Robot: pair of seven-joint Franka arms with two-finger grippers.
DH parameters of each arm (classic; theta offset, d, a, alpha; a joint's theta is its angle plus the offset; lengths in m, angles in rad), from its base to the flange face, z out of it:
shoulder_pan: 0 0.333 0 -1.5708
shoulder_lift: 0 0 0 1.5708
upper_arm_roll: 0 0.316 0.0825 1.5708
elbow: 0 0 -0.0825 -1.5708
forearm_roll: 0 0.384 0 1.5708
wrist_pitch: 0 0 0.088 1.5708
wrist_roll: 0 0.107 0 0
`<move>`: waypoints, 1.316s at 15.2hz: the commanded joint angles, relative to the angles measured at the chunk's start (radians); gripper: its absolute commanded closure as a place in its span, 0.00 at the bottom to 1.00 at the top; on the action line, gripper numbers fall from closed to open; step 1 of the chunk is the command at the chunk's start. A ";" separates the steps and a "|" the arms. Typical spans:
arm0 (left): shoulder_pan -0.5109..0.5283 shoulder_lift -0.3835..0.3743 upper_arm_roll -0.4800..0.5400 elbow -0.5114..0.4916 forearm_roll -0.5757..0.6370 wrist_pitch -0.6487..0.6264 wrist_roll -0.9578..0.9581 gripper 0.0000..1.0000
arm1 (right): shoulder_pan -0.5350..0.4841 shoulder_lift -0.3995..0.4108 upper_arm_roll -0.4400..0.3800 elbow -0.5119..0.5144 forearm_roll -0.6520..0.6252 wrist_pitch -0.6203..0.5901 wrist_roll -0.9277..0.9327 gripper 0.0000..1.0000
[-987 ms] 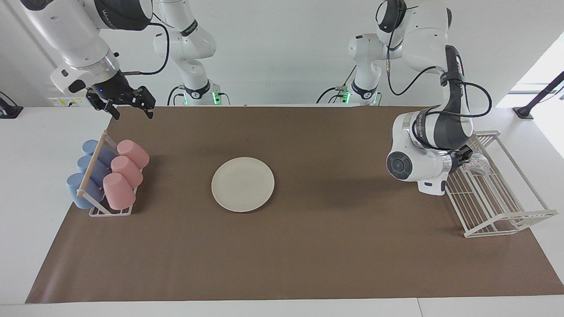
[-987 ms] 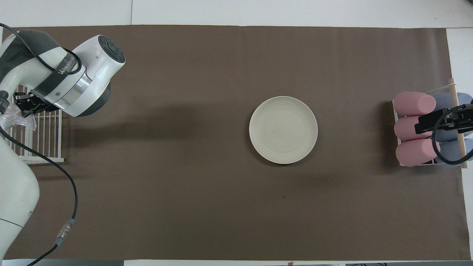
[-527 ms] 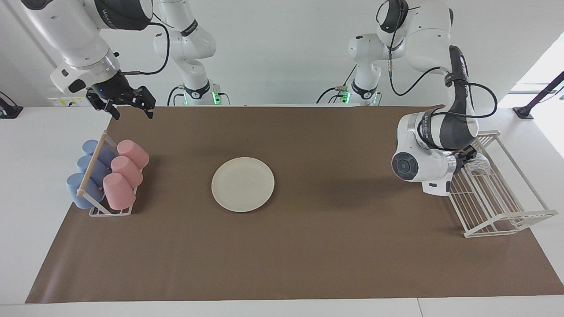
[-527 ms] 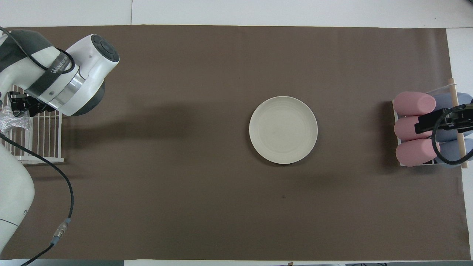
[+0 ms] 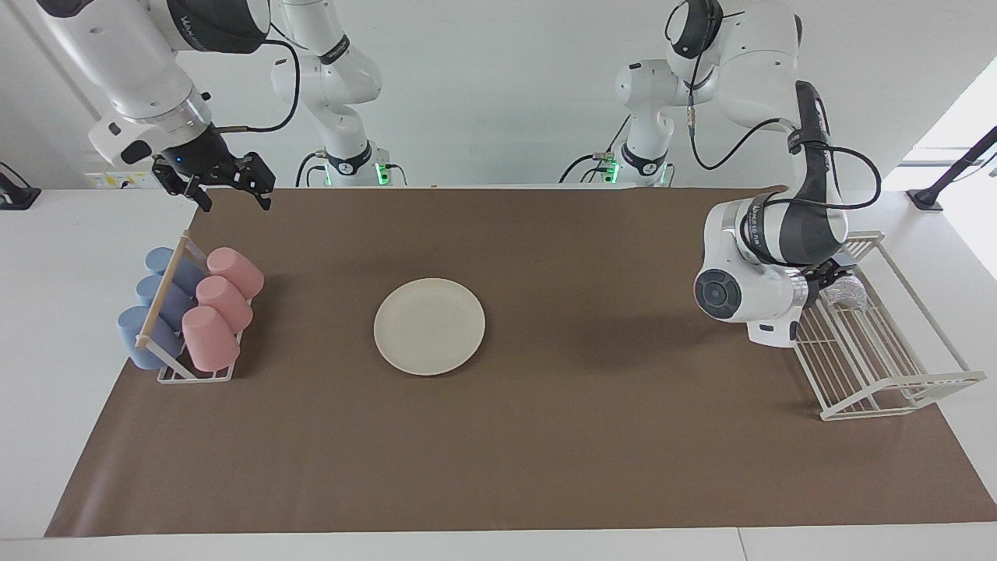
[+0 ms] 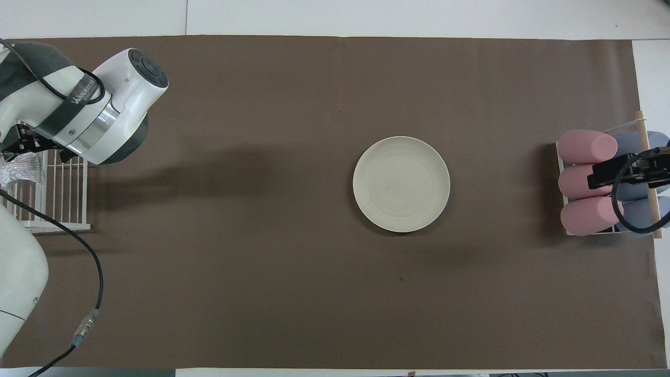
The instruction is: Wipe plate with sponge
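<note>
The cream-white plate [image 5: 429, 326] [image 6: 401, 184] lies flat in the middle of the brown mat. The silvery sponge [image 5: 847, 293] [image 6: 21, 173] rests in the white wire rack [image 5: 896, 374] at the left arm's end of the table. My left gripper [image 5: 830, 273] [image 6: 23, 149] hangs just over the sponge, mostly hidden by its own wrist, and looks open with the sponge lying free below it. My right gripper [image 5: 234, 201] waits open in the air over the cup rack, holding nothing.
A small rack [image 5: 195, 374] with pink cups [image 5: 222, 300] and blue cups [image 5: 152, 312] lying in it stands at the right arm's end. The left arm's wrist [image 5: 732, 292] hangs low over the mat beside the wire rack.
The left gripper has let go of the sponge. The sponge stays in the wire rack. The right arm has not moved.
</note>
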 commanded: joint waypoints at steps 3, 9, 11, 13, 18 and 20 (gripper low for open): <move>0.035 -0.028 -0.010 0.014 -0.119 0.086 -0.001 0.00 | -0.004 -0.005 0.006 0.001 0.005 0.010 -0.017 0.00; 0.104 -0.226 -0.007 0.021 -0.524 0.169 0.103 0.00 | -0.004 -0.005 0.012 0.001 0.005 0.010 -0.017 0.00; 0.109 -0.284 -0.003 0.016 -0.651 0.170 0.115 0.00 | -0.006 -0.005 0.012 0.001 0.005 0.010 -0.017 0.00; 0.115 -0.346 -0.001 0.005 -0.766 0.172 0.193 0.00 | -0.006 -0.005 0.012 0.001 0.005 0.010 -0.016 0.00; 0.112 -0.495 0.061 -0.042 -1.033 0.095 0.416 0.00 | -0.006 -0.005 0.012 0.001 0.006 0.010 -0.007 0.00; -0.004 -0.536 0.181 -0.030 -1.057 0.028 0.422 0.00 | -0.006 -0.005 0.012 0.001 0.006 0.010 -0.007 0.00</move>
